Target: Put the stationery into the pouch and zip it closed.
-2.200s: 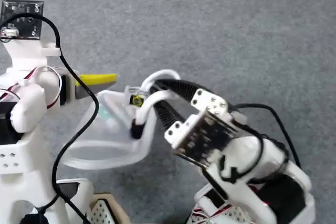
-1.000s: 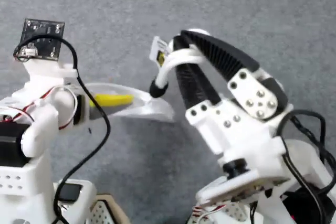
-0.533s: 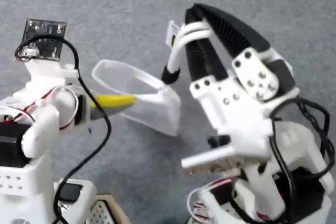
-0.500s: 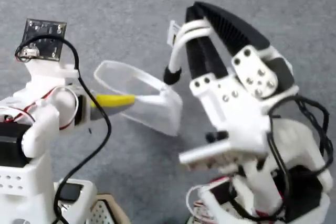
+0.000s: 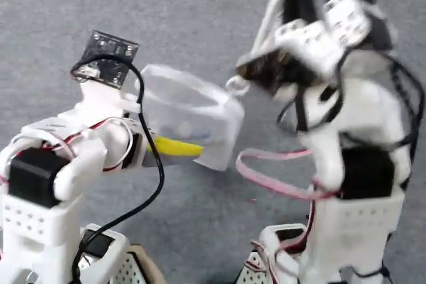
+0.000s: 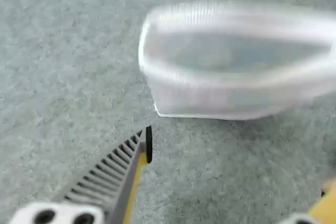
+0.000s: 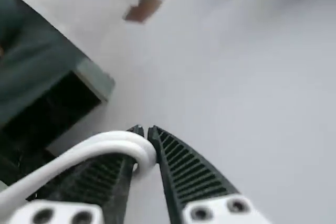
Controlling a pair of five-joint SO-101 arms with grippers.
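Note:
The translucent pouch hangs by its strap from my right gripper with its mouth toward the far side. Faint coloured shapes show through its wall, and I cannot tell what they are. In the left wrist view the pouch lies just ahead of my left gripper, which is open and wide apart. Its yellow finger lies along the pouch's near side. My right arm is folded up high. The right gripper points at the room's wall, shut, with the pouch's white strap held between its fingers.
Grey mat covers the table, with open room beyond the pouch. A pink ribbon cable hangs from the right arm's base, close to the pouch's right end. A black cable loops over the left arm.
My right arm has kept hold of the pouch's strap and swung up and back. The pouch has swung and turned, and my left arm has turned toward it.

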